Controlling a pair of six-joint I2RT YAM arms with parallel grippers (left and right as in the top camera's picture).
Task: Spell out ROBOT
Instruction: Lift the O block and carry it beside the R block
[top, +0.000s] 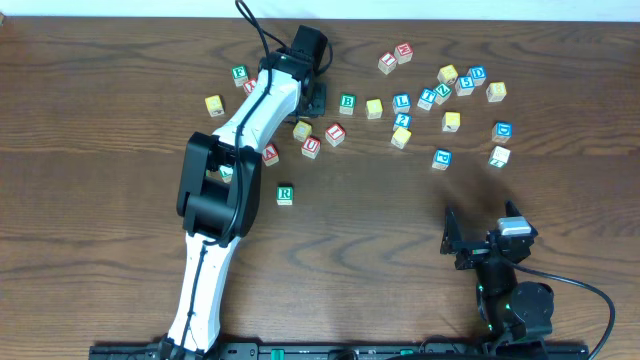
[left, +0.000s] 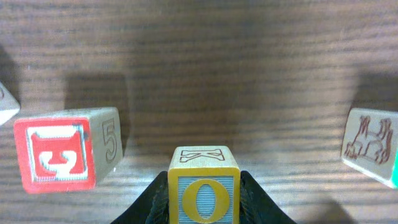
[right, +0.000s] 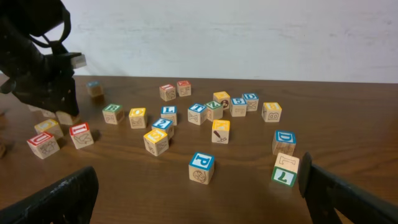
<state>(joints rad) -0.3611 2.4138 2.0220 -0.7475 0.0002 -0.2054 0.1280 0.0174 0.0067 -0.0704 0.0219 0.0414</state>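
My left gripper (left: 203, 202) is shut on a yellow block with a yellow O on blue (left: 203, 186), low over the table. In the overhead view the left gripper (top: 312, 97) is at the back centre-left and hides that block. A green R block (top: 285, 195) stands alone on the table in front of the left arm. A green B block (top: 347, 102) lies just right of the left gripper. A red U block (top: 311, 146) and a green T block (top: 499, 156) lie among the loose blocks. My right gripper (top: 482, 236) is open and empty at the front right (right: 199, 205).
Several loose letter blocks are scattered across the back right of the table (top: 440, 100). A red block with a 5 on its side (left: 59, 155) lies left of the held block, and an animal-picture block (left: 370, 146) lies to its right. A blue P block (right: 202, 167) sits ahead of the right gripper.
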